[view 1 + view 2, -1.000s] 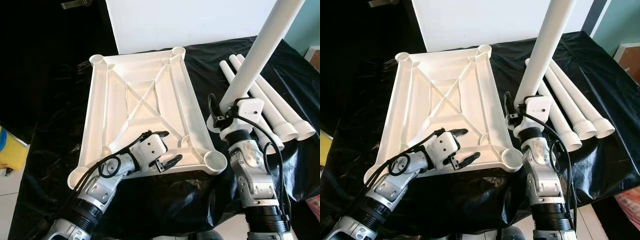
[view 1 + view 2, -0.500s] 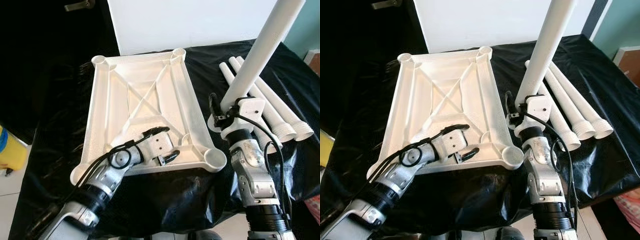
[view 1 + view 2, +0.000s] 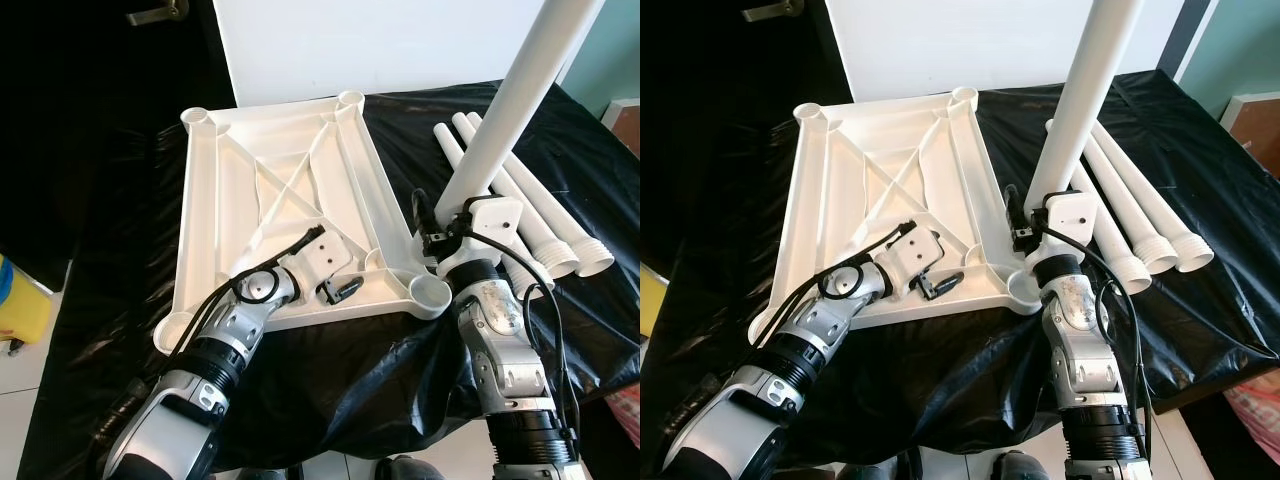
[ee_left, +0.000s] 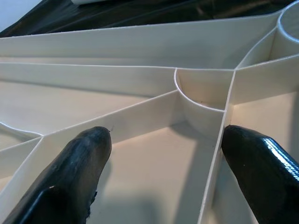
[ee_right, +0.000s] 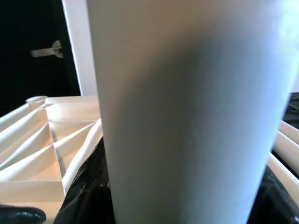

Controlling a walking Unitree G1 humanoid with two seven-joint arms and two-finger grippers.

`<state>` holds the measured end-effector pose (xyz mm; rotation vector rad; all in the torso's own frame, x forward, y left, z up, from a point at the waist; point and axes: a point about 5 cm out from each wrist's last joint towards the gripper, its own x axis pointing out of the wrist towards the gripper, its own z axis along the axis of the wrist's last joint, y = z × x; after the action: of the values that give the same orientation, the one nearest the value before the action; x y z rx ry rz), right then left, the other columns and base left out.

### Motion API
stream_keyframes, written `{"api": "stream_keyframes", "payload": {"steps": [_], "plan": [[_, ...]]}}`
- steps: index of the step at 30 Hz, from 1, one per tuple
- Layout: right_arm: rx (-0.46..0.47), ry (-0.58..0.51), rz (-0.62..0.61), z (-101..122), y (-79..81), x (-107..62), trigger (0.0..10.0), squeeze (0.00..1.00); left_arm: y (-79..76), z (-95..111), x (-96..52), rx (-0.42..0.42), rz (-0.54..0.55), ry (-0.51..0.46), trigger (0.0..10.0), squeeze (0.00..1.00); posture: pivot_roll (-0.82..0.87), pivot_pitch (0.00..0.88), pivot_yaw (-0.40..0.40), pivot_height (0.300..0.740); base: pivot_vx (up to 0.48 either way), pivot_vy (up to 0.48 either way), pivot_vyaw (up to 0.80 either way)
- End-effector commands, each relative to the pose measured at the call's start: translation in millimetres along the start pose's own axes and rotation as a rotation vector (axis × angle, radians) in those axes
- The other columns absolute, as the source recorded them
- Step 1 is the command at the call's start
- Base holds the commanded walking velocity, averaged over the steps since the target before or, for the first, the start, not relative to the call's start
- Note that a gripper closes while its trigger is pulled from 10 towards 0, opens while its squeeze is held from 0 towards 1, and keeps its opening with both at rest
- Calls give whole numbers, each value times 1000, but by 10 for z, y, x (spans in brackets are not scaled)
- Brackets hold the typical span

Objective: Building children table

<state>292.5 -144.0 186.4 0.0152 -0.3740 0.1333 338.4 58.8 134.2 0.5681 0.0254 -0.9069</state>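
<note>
While the open left gripper [image 3: 333, 268] rests inside the upturned tabletop [image 3: 262, 170], the right gripper [image 3: 452, 228] clamps a leg [image 3: 505, 105] upright

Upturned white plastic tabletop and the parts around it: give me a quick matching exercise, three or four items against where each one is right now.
Items:
1. upturned white plastic tabletop
2. long white plastic table leg
3. three spare white legs
4. left gripper

Places:
A. lying side by side on the black sheet
B. open over the ribbed underside
C. upright in the right gripper
D. flat on the black sheet, sockets up

Pairs: 1-D, 2-C, 3-A, 4-B
</note>
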Motion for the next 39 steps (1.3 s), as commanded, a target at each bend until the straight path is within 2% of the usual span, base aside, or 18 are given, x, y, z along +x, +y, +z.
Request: {"api": "stream_keyframes", "payload": {"steps": [1, 6, 8, 9, 10, 11, 14, 18, 22, 30, 34, 39], "plan": [[-3, 0, -4, -6, -6, -26, 10000, 0, 215, -37, -59, -29, 307, 13, 10000, 0, -35, 125, 21, 740, 0, 0, 0], [-5, 20, -5, -51, -9, -74, 10000, 0, 201, -32, -113, -33, 262, -27, 10000, 0, -35, 129, 23, 740, 0, 0, 0], [-6, 37, -4, -86, -12, -107, 10000, 0, 143, 41, -166, -74, 177, -119, 10000, 0, -31, 131, 21, 740, 0, 0, 0], [-6, 37, -4, -86, -12, -107, 10000, 0, 143, 41, -166, -74, 177, -119, 10000, 0, -31, 131, 21, 740, 0, 0, 0], [-10, 46, -1, -106, -12, -125, 10000, 0, 81, 82, -210, -100, 104, -174, 10000, 0, -29, 132, 18, 740, 0, 0, 0], [-10, 46, -1, -106, -12, -125, 10000, 0, 81, 82, -210, -100, 104, -174, 10000, 0, -29, 132, 18, 740, 0, 0, 0], [-17, 72, 18, -159, 1, -189, 10000, 0, -116, 141, -355, -144, -68, -275, 10000, 0, -27, 134, 14, 740, 0, 0, 0], [-19, 81, 30, -180, 6, -218, 10000, 0, -193, 137, -399, -157, -119, -287, 10000, 0, -28, 136, 11, 740, 0, 0, 0], [-17, 123, 53, -281, 7, -310, 10000, 0, -369, 91, -469, -234, -235, -284, 10000, 0, -32, 135, 7, 740, 0, 0, 0], [-20, 141, 56, -327, -1, -342, 10000, 0, -423, 80, -495, -262, -267, -278, 10000, 0, -33, 134, 6, 740, 0, 0, 0], [-46, 204, 59, -543, -114, -420, 10000, 0, -445, 97, -494, -273, -268, -266, 10000, 0, -37, 116, 6, 740, 0, 0, 0], [-41, 201, 72, -572, -130, -403, 10000, 0, -430, 115, -502, -277, -268, -270, 10000, 0, -38, 110, 9, 740, 0, 0, 0]]}}
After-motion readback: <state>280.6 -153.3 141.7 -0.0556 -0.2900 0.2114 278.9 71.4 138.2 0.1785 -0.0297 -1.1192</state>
